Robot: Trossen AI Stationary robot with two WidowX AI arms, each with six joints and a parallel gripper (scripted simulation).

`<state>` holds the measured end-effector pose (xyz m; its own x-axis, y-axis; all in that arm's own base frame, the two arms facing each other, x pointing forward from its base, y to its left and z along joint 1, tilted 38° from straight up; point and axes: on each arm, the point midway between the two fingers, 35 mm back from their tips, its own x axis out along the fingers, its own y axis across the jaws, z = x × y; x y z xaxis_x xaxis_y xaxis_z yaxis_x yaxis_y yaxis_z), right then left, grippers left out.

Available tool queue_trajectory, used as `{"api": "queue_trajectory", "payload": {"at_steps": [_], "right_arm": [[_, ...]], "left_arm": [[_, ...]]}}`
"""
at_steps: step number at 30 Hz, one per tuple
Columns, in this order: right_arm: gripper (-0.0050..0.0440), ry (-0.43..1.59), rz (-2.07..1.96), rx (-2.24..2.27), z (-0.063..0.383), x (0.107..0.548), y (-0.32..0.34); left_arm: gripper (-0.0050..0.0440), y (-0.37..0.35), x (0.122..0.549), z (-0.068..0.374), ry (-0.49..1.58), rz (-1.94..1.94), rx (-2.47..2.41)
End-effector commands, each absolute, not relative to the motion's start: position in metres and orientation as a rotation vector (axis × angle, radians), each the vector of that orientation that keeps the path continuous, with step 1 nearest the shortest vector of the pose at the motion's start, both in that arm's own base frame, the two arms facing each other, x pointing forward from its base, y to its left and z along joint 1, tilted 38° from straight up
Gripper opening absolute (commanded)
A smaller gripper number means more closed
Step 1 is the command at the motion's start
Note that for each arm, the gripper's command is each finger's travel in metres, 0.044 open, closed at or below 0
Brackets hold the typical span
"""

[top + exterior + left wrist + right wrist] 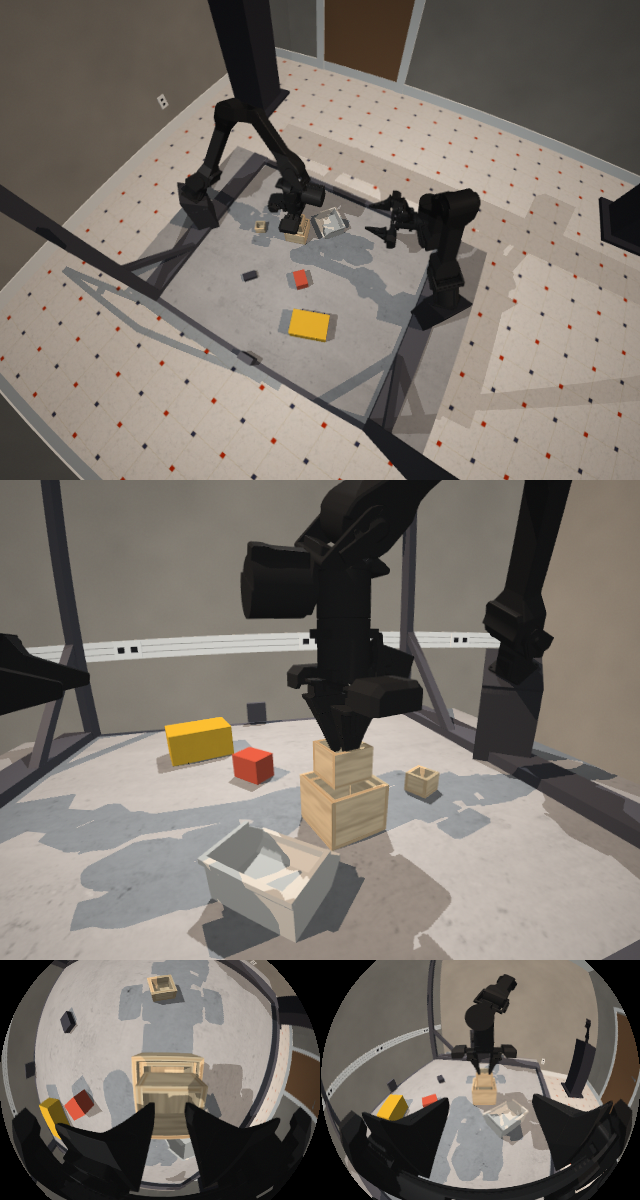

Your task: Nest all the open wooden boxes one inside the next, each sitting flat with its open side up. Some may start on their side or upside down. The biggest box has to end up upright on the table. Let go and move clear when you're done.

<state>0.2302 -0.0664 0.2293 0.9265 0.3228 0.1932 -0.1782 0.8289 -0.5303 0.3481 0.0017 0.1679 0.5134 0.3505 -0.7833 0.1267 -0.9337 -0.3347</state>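
- The biggest wooden box (295, 239) (361, 815) (137, 1067) (484, 1099) stood upright on the desk (222, 310) (491, 893) (100, 1035) (465, 1160), right of centre in the exterior view, open side up.
- The middle wooden box (305, 219) (353, 769) (170, 1080) (485, 1080) hung open side up at its mouth; how deep it reached inside could not be told.
- The left hand (297, 227) (343, 748) (170, 1107) (484, 1075) held that middle box from within, fingers partly apart.
- The smallest wooden box (260, 230) (419, 785) (163, 996) sat open side up, well apart, at upper centre in the left wrist view.
- A grey bin (338, 233) (253, 901) (181, 1149) (507, 1129) lay open upward near the biggest box, at lower centre in the exterior view.
- The right hand (366, 217) (77, 678) (491, 1100) held nothing, fingers wide apart.
- Left of the boxes in the exterior view, a red block (300, 279) (252, 765) (79, 1105) (429, 1100) stood near a yellow block (309, 324) (200, 742) (51, 1114) (393, 1106), with bare desk between red block and boxes.
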Motion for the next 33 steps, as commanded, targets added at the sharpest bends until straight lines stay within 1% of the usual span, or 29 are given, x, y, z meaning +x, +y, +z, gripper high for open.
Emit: {"api": "queue_trajectory", "payload": {"at_steps": [1, 2, 10, 33], "right_arm": [[0.04, -0.281, 0.27, -0.528, 0.229, 0.23, -0.066], [0.04, -0.281, 0.27, -0.528, 0.229, 0.23, -0.066], [0.04, -0.281, 0.27, -0.528, 0.229, 0.23, -0.066], [0.04, -0.281, 0.27, -0.528, 0.229, 0.23, -0.066]], "left_arm": [[0.0208, 0.004, 0.351, 0.161, -0.399, 1.393, -2.517], [0.0208, 0.003, 0.351, 0.168, -0.405, 1.368, -2.536], [0.0208, 0.003, 0.349, 0.16, -0.398, 1.392, -2.518], [0.0208, 0.007, 0.353, 0.154, -0.4, 1.393, -2.517]]}}
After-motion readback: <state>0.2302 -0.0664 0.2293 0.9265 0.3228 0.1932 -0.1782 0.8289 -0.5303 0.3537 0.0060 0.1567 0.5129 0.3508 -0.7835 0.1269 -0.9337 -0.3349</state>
